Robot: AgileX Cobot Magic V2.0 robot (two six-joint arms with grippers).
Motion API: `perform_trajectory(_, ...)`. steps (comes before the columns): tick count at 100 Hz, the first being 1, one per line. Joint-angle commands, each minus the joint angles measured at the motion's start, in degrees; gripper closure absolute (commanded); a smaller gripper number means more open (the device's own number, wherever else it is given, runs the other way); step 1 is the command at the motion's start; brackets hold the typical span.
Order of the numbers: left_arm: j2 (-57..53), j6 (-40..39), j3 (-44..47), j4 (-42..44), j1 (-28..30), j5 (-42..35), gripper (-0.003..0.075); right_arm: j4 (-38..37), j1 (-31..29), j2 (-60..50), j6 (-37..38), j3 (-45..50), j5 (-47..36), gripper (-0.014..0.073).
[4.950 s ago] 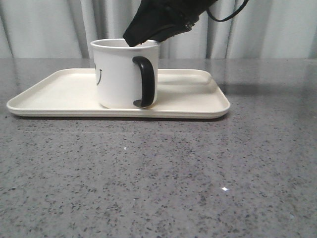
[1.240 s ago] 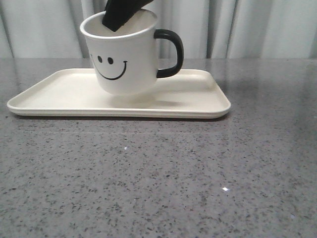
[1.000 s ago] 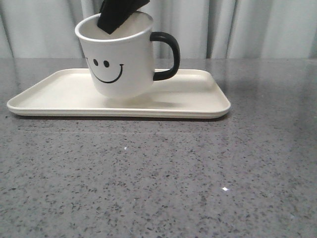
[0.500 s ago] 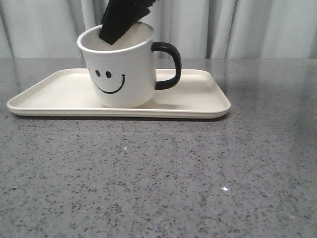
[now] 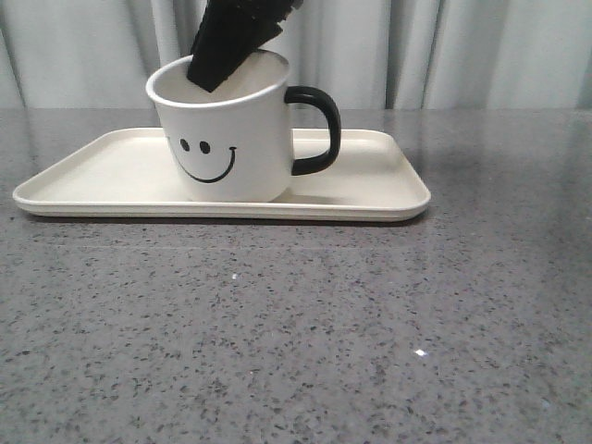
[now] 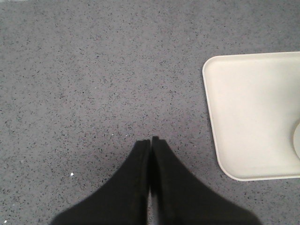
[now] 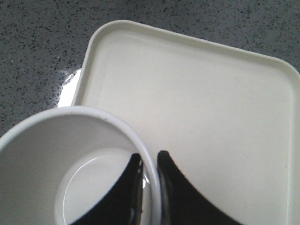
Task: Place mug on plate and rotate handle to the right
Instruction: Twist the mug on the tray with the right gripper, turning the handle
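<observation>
Nearest the camera, the speckled grey tabletop (image 5: 305, 324) lies bare. Beyond it the plate (image 5: 370, 190) carries the mug (image 5: 227, 139), which sits at about the plate's middle, smiley face to the near side and handle (image 5: 319, 129) pointing right. The mug looks slightly tipped, its rim higher at the right, so it may not be fully seated. If the right tool (image 7: 149, 187) lets go while the base is uneven, the mug could rock or slide and turn the handle off its heading. That tool reaches down steeply from above and behind, narrowly pinching the mug's far wall, one finger inside and one outside. The left tool (image 6: 150, 161) hovers over the tabletop beside the plate's corner, fingers pressed together, holding nothing.
</observation>
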Motion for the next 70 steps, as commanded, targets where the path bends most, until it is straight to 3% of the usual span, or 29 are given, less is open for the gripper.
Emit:
perform_trajectory(1,-0.85,0.01,-1.13,-0.82,0.06,-2.98,0.074,2.26,-0.1,-3.25,-0.38,-1.21,5.23,0.0708)
perform_trajectory(70,-0.85,0.11,-1.13,-0.82,0.06,-2.98,0.074,1.33,0.02,-2.18,0.4,-1.39,5.18,0.0708)
